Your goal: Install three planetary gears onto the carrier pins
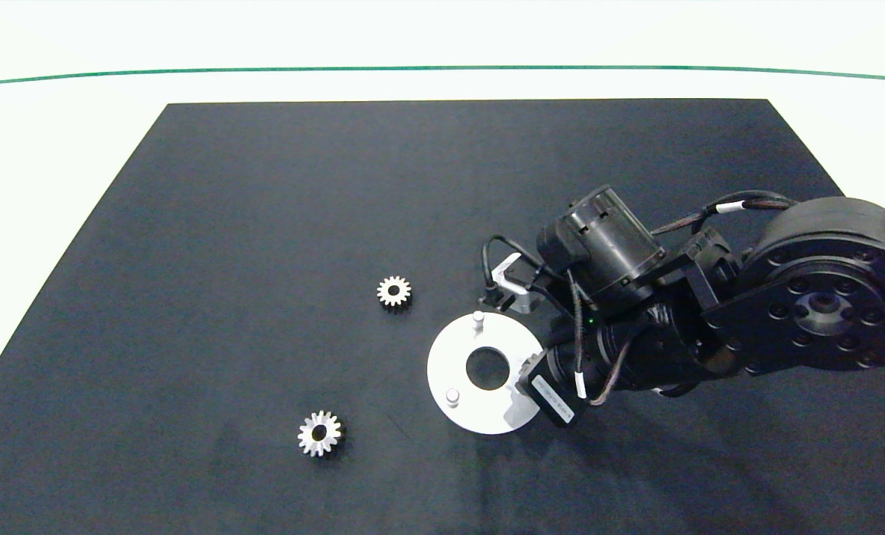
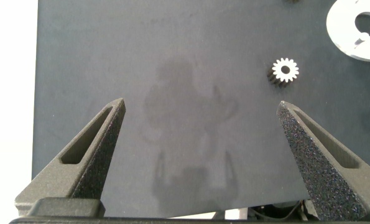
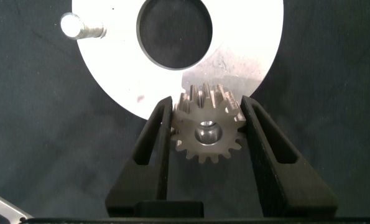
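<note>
One planetary gear (image 3: pixel 206 130) sits pinched between the right gripper's (image 3: pixel 208 134) fingers at the disc's (image 1: pixel 449 357) four-o'clock edge. Two gears (image 1: pixel 394 291) (image 1: pixel 320 433) lie on the mat toward ten and eight o'clock. Left gripper (image 2: pixel 200 134) hangs spread wide.

Two loose gears (image 1: pixel 394 291) (image 1: pixel 320 433) on dark mat (image 1: pixel 264 223); right arm (image 1: pixel 710 312) over disc (image 1: pixel 461 375), third pin probably hidden.

Black right arm (image 1: pixel 806 312) of round, screw-ringed joints, trailing black cables with white tags; textured dark-grey tapered fingers (image 3: pixel 157 149).
</note>
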{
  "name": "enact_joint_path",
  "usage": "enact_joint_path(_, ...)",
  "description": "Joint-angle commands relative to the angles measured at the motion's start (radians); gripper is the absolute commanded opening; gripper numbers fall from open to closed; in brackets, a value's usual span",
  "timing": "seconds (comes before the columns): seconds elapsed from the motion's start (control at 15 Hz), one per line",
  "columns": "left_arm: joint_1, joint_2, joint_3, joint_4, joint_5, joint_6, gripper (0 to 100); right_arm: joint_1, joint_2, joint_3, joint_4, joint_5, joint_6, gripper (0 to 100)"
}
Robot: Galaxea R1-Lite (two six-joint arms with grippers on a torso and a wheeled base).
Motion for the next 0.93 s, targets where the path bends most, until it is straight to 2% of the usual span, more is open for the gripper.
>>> enact_joint_path(0.07,0.000,0.005,0.002,0.003,0.000,0.000,100,0.000,0.003,-0.003,0.003,-0.001,-0.001,19)
enact_joint_path(0.13,0.000,0.005,0.000,0.003,0.000,0.000,100,-0.001,0.003,-0.002,0.004,-0.001,-0.002,19)
enact_joint_path(0.2,0.000,0.005,0.000,0.003,0.000,0.000,100,0.000,0.003,-0.003,0.004,-0.001,-0.001,100)
enact_joint_path(0.67,0.002,0.002,0.000,0.003,0.001,0.000,100,0.000,-0.001,0.001,0.006,-0.003,0.001,100)
enact_joint_path(0.73,0.003,-0.001,-0.001,0.003,0.001,0.000,100,0.005,-0.044,0.024,0.009,-0.012,0.005,100)
enact_joint_path(0.93,0.005,0.002,0.003,0.003,0.001,-0.004,100,0.017,-0.380,0.173,0.004,-0.034,0.009,100)
